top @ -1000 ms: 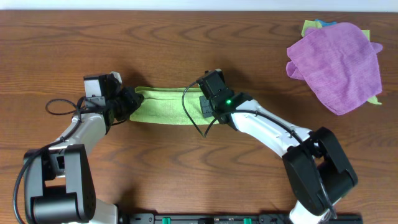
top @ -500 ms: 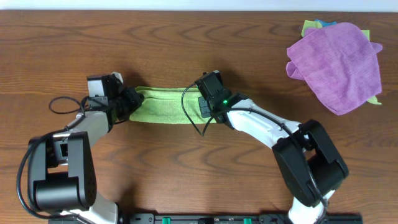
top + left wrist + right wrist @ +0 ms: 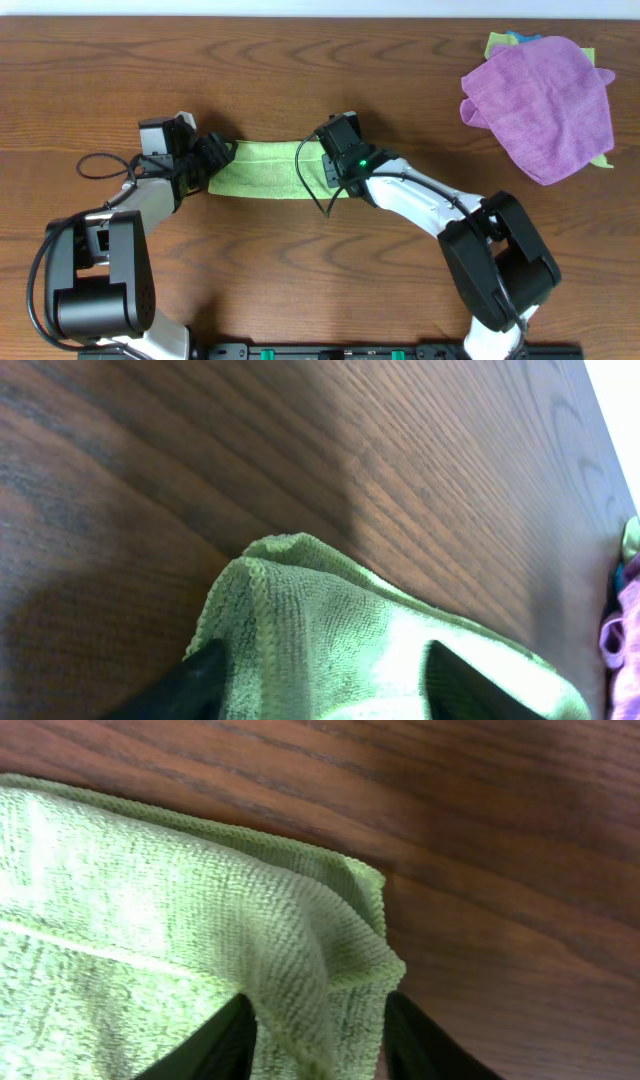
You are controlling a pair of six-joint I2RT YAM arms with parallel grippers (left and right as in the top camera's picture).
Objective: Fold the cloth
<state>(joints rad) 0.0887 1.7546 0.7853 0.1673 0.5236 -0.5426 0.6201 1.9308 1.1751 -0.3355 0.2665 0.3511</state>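
The green cloth [image 3: 265, 168] lies on the wooden table as a long, narrow folded strip between my two arms. My left gripper [image 3: 218, 155] is at the strip's left end. In the left wrist view its jaws stand wide apart, with a raised fold of cloth [image 3: 330, 630] between them, so the left gripper [image 3: 322, 665] is open. My right gripper [image 3: 330, 172] is at the right end. In the right wrist view a raised fold of cloth [image 3: 150, 920] sits loosely between its parted fingers, and the right gripper [image 3: 318, 1015] is open too.
A crumpled purple cloth [image 3: 540, 100] lies at the back right on top of yellow-green and blue cloths [image 3: 505, 42]. A black cable [image 3: 100, 168] loops beside the left arm. The table's far edge runs along the top of the overhead view.
Both grippers were shut on the ends of the cloth and have now opened. The cloth's ends rest on the table, and the left end has shifted slightly.
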